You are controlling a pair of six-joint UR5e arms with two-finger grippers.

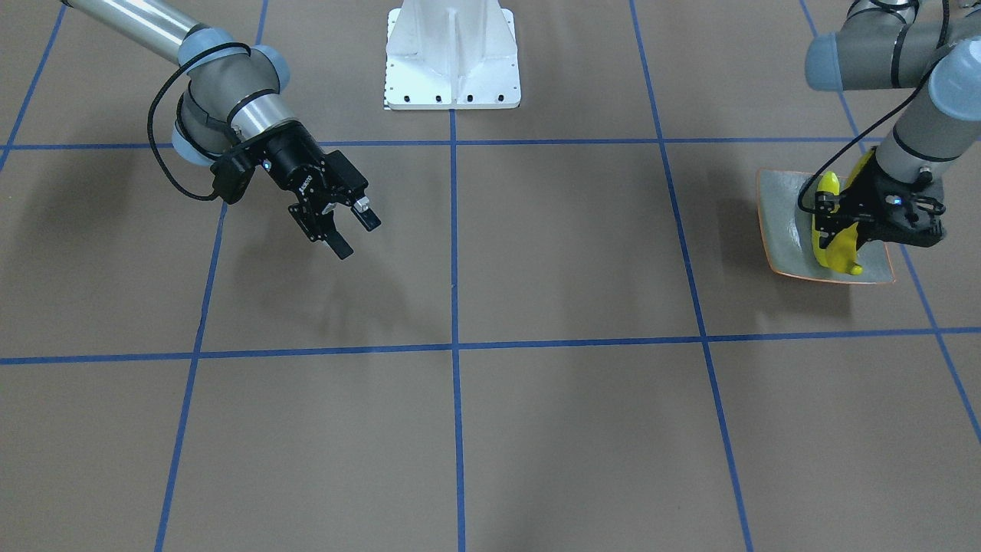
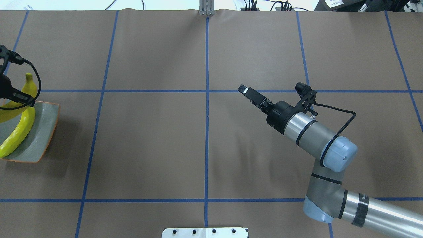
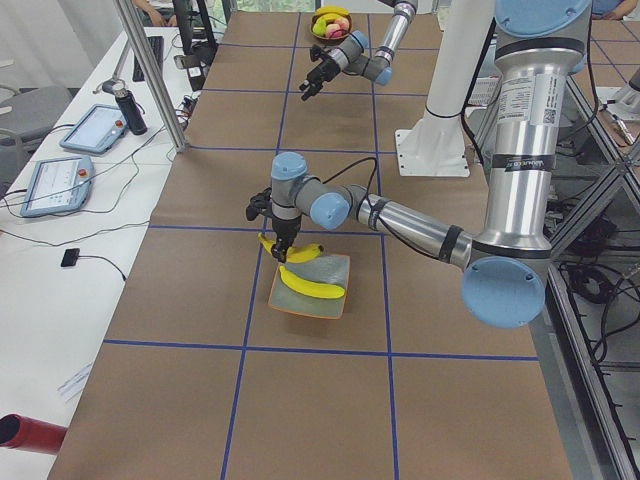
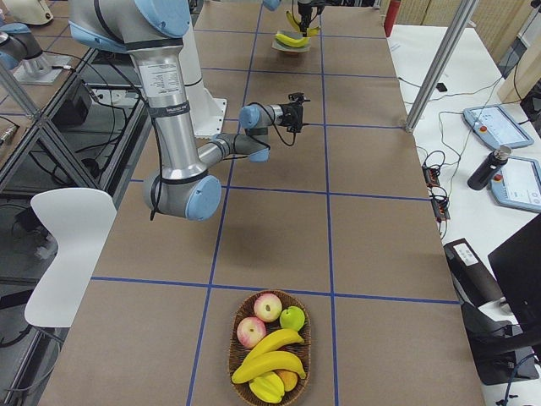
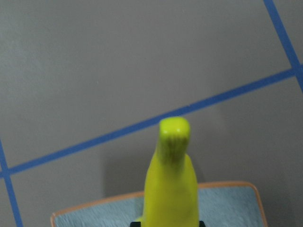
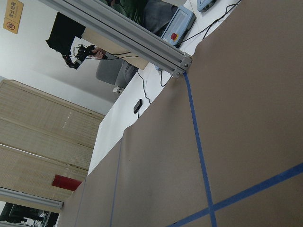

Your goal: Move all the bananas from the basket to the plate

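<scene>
Overhead view: only part of the plate (image 2: 46,132) shows, at the left edge of the table (image 2: 205,138), and the left gripper (image 2: 13,94) is cut off by the frame there.
Front-facing view: here's the whole plate, and the right gripper (image 1: 354,232) with its fingers plainly spread and nothing between them.
Right side view: this is the one clear look at the basket (image 4: 308,337), at the table's right end, well apart from the plate. The basket bananas (image 4: 270,365) lie in it with red apples (image 4: 268,306) and a green apple (image 4: 292,318).
Left wrist view: the held banana (image 5: 171,184) fills the middle with a black pad on each side at the bottom edge, so the left gripper is pinching it. Its blunt tip pokes past the plate's orange rim, over the brown paper.
Right wrist view: just table, blue tape (image 6: 199,142) and the room beyond.
Bananas: bright yellow, glossy and curved. The second banana (image 2: 18,130) lies flat along the plate. The held banana sits tilted just beside it, and I cannot tell whether it touches the plate.
Plate: square, grey-green, with a thin orange rim.
Left arm (image 3: 400,215): stretched out over the plate, wrist pointing down.
Right arm (image 2: 310,132): elbow bent, hanging above the table's right half, gripper angled far-left and off the surface.
</scene>
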